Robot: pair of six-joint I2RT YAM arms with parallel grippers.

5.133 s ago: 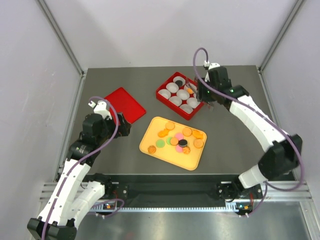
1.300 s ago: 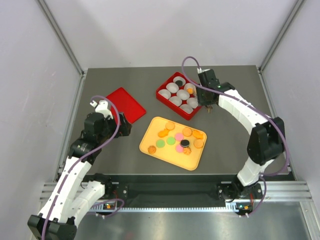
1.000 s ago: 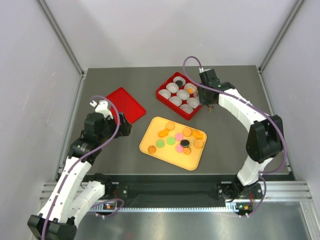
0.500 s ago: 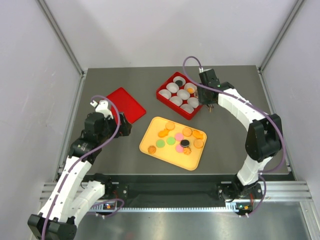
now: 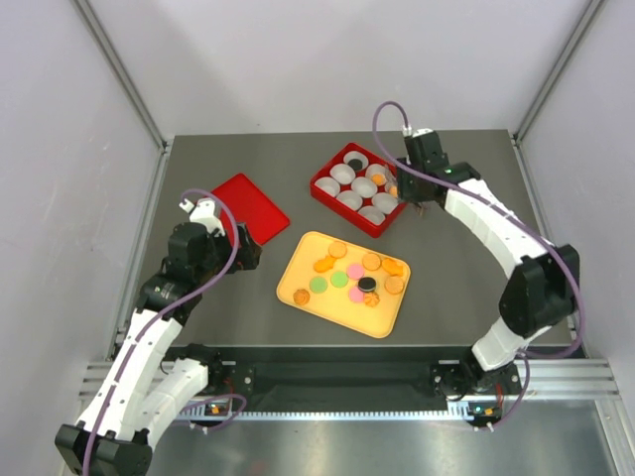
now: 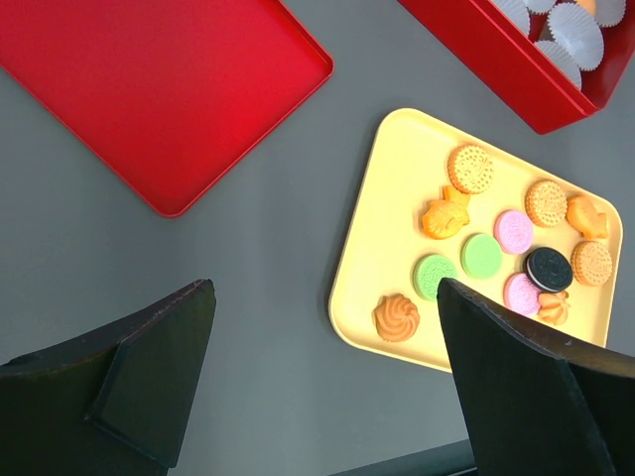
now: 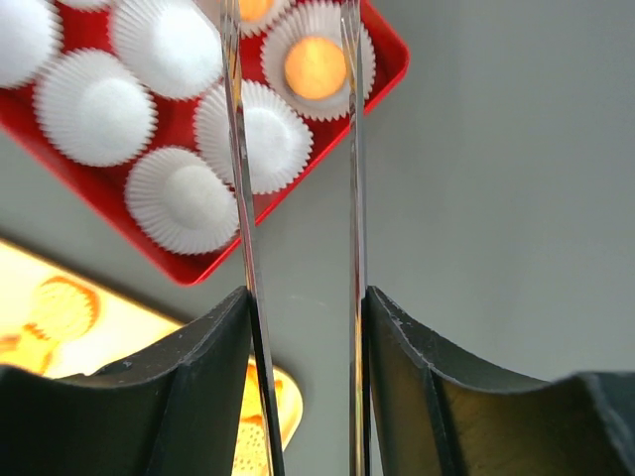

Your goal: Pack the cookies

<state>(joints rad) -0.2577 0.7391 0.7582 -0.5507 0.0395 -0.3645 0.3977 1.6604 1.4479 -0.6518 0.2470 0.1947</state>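
**A:** Right wrist view: what are your fingers (image 7: 242, 218) gripping?

**B:** Metal tongs. My right gripper (image 7: 288, 59) stands partly parted, holding them, by the red box's (image 7: 385, 45) corner, near a paper cup (image 7: 352, 84) containing an orange cookie (image 7: 315, 66).

**A:** The other hand?

**B:** My left gripper (image 6: 322, 297) gapes wide, empty. Most cookies (image 6: 481, 256) lie on the yellow tray (image 6: 382, 213).

A laboratory test cell was indicated by the grey table (image 5: 248, 307), plain white wall panels (image 5: 298, 59) and aluminium framing (image 5: 121, 74).
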